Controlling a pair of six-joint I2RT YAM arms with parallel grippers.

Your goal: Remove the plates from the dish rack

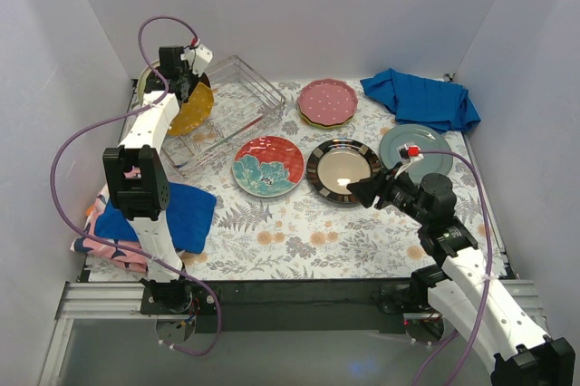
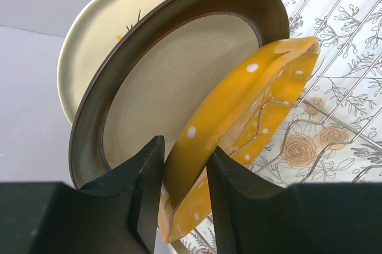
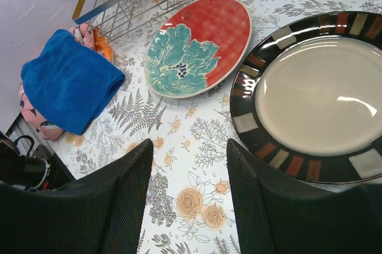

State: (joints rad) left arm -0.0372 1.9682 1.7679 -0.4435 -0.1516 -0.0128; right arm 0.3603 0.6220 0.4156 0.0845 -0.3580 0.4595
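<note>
Orange plate (image 2: 239, 117) stands on edge in the rack (image 1: 258, 96), so your left gripper (image 2: 185, 146) straddles its rim; its jaws are clamped on it. Right gripper (image 3: 190, 146) hangs spread, empty.

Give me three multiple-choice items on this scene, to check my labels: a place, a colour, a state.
1. The flower plate lies: A) in the rack B) on the table beside the striped-rim plate C) on a cloth
2. The plate between the left tool's jaws is: A) pink B) grey C) orange, white-dotted
3. The right tool is: A) open, empty B) shut on a plate C) shut on a cloth
B, it lies flat there; C, its dotted orange rim shows there; A, only table shows between its jaws.
</note>
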